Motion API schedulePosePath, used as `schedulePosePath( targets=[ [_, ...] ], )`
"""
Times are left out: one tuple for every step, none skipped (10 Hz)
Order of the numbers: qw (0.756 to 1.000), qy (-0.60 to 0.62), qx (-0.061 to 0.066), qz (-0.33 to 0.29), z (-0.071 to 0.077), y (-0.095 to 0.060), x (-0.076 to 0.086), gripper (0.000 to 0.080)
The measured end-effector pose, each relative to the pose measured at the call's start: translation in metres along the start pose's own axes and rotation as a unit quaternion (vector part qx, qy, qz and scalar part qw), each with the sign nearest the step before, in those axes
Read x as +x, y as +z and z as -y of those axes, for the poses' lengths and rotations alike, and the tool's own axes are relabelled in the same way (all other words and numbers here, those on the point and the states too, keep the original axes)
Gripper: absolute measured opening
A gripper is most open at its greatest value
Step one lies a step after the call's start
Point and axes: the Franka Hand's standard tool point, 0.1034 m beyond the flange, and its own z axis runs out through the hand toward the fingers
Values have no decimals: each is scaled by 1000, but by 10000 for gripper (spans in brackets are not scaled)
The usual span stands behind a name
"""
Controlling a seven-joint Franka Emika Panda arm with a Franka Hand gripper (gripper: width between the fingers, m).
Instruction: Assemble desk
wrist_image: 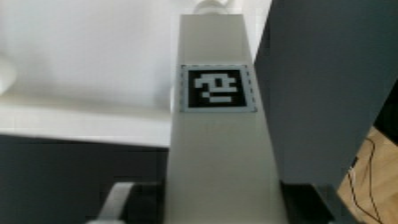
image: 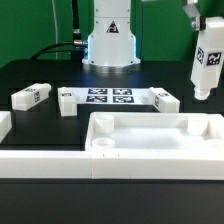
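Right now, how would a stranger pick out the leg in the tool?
Start at the desk top, then look above its end on the exterior view's right. There one leg hangs upright in the tool; the other legs lie flat.

**Fig. 1.** My base (image: 110,45) is a white, rounded column. Its front is brightly lit, with a pale bluish glow towards the foot, and carries a small dark triangular mark (image: 112,27). Thin black cables (image: 70,40) gather beside the base on the exterior view's left. My gripper (image: 196,16) is light grey and black, and blocky, too blurred to show screws or lettering.
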Motion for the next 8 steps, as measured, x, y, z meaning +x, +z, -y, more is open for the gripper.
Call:
schedulePosePath(
  targets=[
    [1000, 0, 0, -2, 0, 1, -1, 290],
    [1000, 0, 0, -2, 0, 2, -1, 290],
    [1000, -5, -2, -8, -1, 2, 1, 290],
    [997, -33, -11, -62, -5, 4, 10, 290],
    [993, -56, -22, -104, -12, 5, 15, 290],
    [988, -71, -31, -131, -19, 4, 21, 290],
    [987, -72, -34, -137, -23, 4, 22, 290],
    [984, -72, -38, -156, -24, 5, 23, 290]
  ],
)
